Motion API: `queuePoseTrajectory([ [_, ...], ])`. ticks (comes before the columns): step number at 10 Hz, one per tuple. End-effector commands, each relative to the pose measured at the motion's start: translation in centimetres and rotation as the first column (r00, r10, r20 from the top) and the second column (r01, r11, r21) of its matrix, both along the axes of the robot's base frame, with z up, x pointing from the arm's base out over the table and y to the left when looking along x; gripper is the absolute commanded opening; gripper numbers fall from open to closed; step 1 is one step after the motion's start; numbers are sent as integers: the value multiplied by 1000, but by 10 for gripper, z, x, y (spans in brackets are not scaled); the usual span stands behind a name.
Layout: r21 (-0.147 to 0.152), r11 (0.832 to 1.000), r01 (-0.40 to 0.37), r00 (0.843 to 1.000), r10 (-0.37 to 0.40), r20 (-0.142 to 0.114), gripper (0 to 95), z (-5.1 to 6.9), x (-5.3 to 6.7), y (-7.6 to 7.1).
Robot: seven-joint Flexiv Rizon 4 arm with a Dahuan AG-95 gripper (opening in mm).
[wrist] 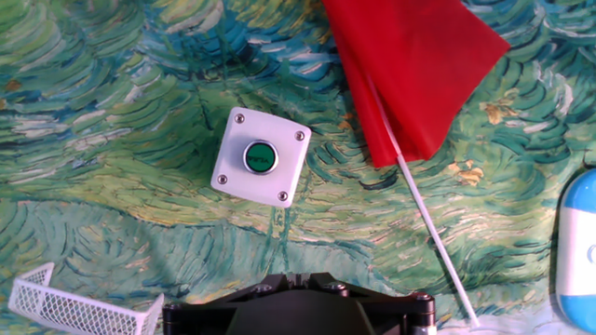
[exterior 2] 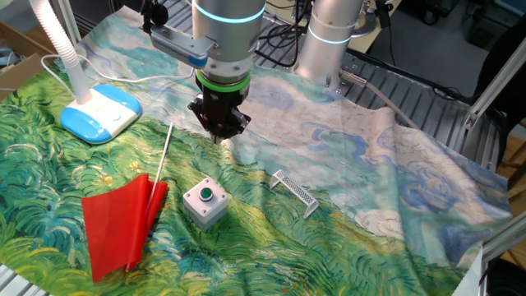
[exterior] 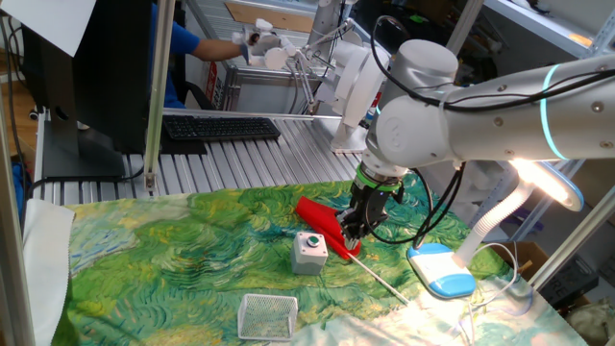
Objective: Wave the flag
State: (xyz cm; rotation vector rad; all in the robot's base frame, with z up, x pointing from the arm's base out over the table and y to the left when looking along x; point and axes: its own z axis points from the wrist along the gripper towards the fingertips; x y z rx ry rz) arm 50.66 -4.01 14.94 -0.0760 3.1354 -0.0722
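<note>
In one fixed view, the flag [exterior: 325, 228] is seen lying flat on the painted cloth [exterior: 173, 250] that covers the table, its red pennant beside the grey button box [exterior: 309, 252] and its pale stick running toward the near right corner, where a blue-based lamp [exterior: 442, 269] stands. The gripper [exterior: 352, 234] is held low over the pennant's end; whether its fingers are apart or together cannot be told, since they are dark and seen against the arm. A small wire basket [exterior: 267, 316] is placed near the front edge. In the other fixed view, the gripper [exterior 2: 220, 130] is shown hanging above the cloth, apart from the flag [exterior 2: 123, 222], which is spread toward the near left corner with the stick pointing to the lamp [exterior 2: 100, 112]. In the hand view, the button box [wrist: 262, 156] is centred, the flag [wrist: 410, 84] is laid at its right, and only the gripper's dark base is visible at the bottom edge.
</note>
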Motion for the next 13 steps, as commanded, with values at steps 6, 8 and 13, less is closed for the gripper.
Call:
queuePoseTrajectory([
  [6, 17, 999, 43, 999, -43, -12, 0, 0, 0, 0],
  [8, 39, 996, 86, 996, -86, -4, 0, 0, 0, 0],
  [13, 86, 992, 92, 996, -91, -13, 0, 0, 0, 0],
])
